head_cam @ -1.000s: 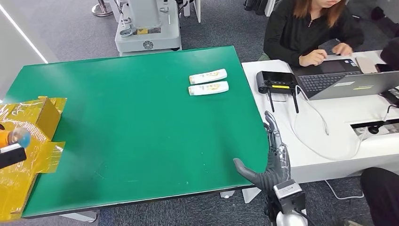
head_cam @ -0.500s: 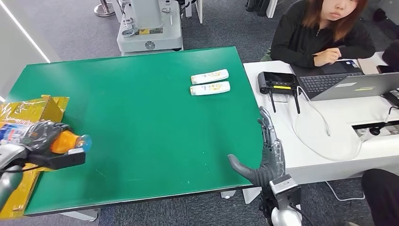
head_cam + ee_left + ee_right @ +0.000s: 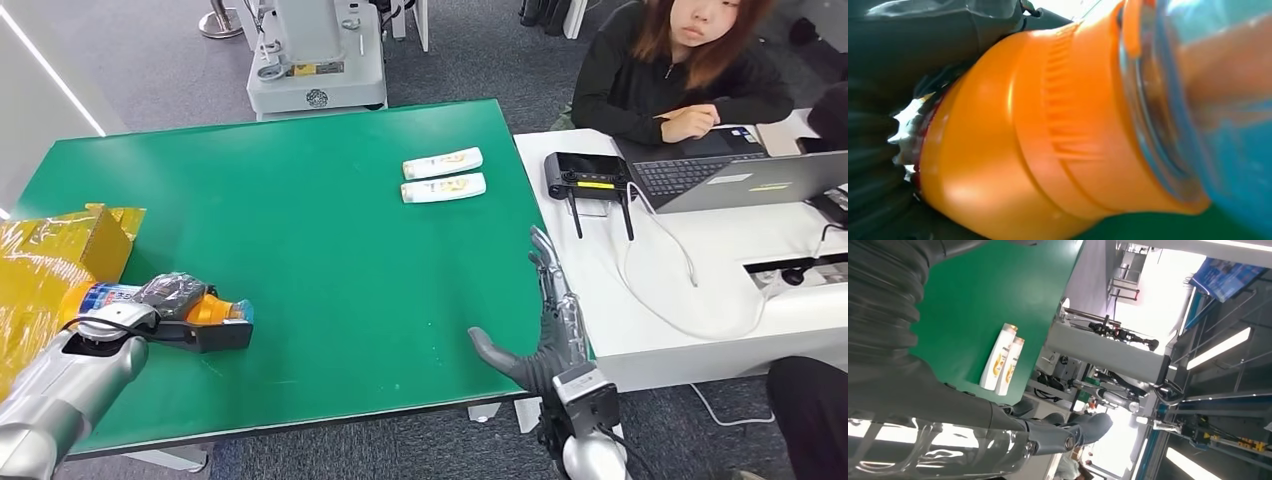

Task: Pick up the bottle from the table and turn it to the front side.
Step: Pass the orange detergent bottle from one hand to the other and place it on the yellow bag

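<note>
Since a second ago our left hand [image 3: 172, 295] has swung in from the yellow box [image 3: 60, 262] over the green table [image 3: 330, 230], gripping the blue-capped bottle [image 3: 205, 308] on its side. Our right hand [image 3: 545, 335] hangs open at the near edge. Picked up, we judge; turning remains.

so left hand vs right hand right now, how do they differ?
The left hand grips an orange bottle with a clear blue cap; the right hand holds nothing. The left hand's fingers wrap the bottle's body; the right hand's fingers are straight and apart, thumb out. The left hand is over the green table near its left side, the right at its near right edge. Both are dark grey.
</note>
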Motion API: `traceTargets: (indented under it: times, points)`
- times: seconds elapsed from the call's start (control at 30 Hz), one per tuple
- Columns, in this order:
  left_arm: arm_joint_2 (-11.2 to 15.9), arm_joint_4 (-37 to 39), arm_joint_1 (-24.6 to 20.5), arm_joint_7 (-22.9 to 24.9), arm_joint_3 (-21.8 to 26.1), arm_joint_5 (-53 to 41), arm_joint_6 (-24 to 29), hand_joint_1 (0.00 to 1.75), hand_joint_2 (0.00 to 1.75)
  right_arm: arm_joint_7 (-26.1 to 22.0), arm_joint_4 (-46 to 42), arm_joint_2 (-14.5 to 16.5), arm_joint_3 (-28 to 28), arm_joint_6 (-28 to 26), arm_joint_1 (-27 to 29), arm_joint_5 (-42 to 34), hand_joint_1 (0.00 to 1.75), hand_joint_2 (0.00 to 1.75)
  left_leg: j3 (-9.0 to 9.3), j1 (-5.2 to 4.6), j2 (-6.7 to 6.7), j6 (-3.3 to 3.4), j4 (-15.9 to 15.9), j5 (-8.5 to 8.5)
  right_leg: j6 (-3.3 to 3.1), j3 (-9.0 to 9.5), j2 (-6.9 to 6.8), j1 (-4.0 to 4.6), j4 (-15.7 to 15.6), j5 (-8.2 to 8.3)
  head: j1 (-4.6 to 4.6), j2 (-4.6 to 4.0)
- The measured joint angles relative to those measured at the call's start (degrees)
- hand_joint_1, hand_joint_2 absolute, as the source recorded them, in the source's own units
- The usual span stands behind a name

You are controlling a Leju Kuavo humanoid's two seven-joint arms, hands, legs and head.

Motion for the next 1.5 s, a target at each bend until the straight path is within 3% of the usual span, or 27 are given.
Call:
traceTargets:
  times: [0.37, 0.53, 0.67, 0.8, 1.03, 1.3, 1.4, 1.5]
  points:
    - [1.5, 5.3, -1.0, 11.4, -1.5, -2.2, -2.9, 1.75, 1.75, 2.2, 0.3, 0.2, 0.9, -0.1, 0.2, 2.6, 0.0, 1.75, 0.76, -0.06, 0.2, -0.2, -0.3, -0.08, -0.16, 0.61, 0.2, 0.02, 0.1, -0.09, 0.0, 0.0]
    - [2.8, 5.9, -0.2, 12.3, -1.5, -2.0, -1.7, 1.75, 1.75, 2.5, 0.5, 0.7, 0.9, 0.9, 0.1, 3.7, 0.0, 1.75, 1.13, -0.08, 0.22, -0.31, -0.4, -0.13, -0.29, 0.92, 0.18, 0.02, 0.1, -0.18, 0.0, 0.0]
    - [3.9, 5.9, 1.1, 8.8, -1.4, -0.8, 4.3, 0.0, 1.75, 2.6, 0.5, 1.4, 0.9, 2.2, 0.0, 5.2, 0.0, 1.75, 1.31, -0.08, 0.25, -0.38, -0.5, -0.1, -0.36, 0.98, 0.22, 0.01, 0.1, -0.17, 0.0, 0.0]
    - [4.5, 5.9, 1.8, 4.0, 0.3, 2.1, 7.0, 0.0, 0.0, 2.9, 0.5, 2.0, 0.9, 3.2, -0.1, 6.6, 0.0, 1.75, 1.35, -0.09, 0.22, -0.47, -0.5, -0.04, -0.41, 0.98, 0.18, 0.01, 0.1, -0.17, -0.01, 0.0]
    - [4.7, 5.9, 2.7, -3.5, 5.5, 7.3, 8.5, 0.0, 0.0, 3.4, 0.4, 2.8, 0.8, 5.1, -0.2, 8.8, 0.0, 1.75, 1.32, -0.1, 0.04, -0.54, -0.6, 0.01, -0.47, 0.95, -0.03, 0.0, 0.1, -0.23, -0.01, 0.0]
    - [4.1, 5.9, 3.7, -4.8, 8.6, 8.0, 9.0, 0.0, 0.0, 3.4, 0.4, 3.0, 0.7, 6.4, -0.7, 8.9, 0.0, 1.75, 1.19, -0.1, 0.05, -0.53, -0.5, 0.0, -0.47, 0.85, -0.03, -0.05, 0.1, -0.24, 0.0, 0.0]
    - [3.5, 5.9, 3.7, -6.4, 11.5, 14.1, 5.6, 0.0, 0.0, 3.3, 0.6, 3.1, 0.6, 6.6, -0.8, 8.9, 0.0, 1.75, 1.19, -0.13, 0.03, -0.52, -0.5, -0.01, -0.45, 0.85, -0.04, -0.09, 0.1, -0.25, -0.01, 0.0]
    - [2.5, 5.9, 3.5, -8.0, 17.1, 23.8, -1.1, 0.0, 0.0, 3.2, 0.8, 3.2, 0.5, 7.0, -0.9, 9.0, 0.0, 1.75, 1.24, -0.19, -0.06, -0.48, -0.5, -0.04, -0.39, 0.91, -0.13, -0.17, 0.1, -0.3, -0.02, 0.0]
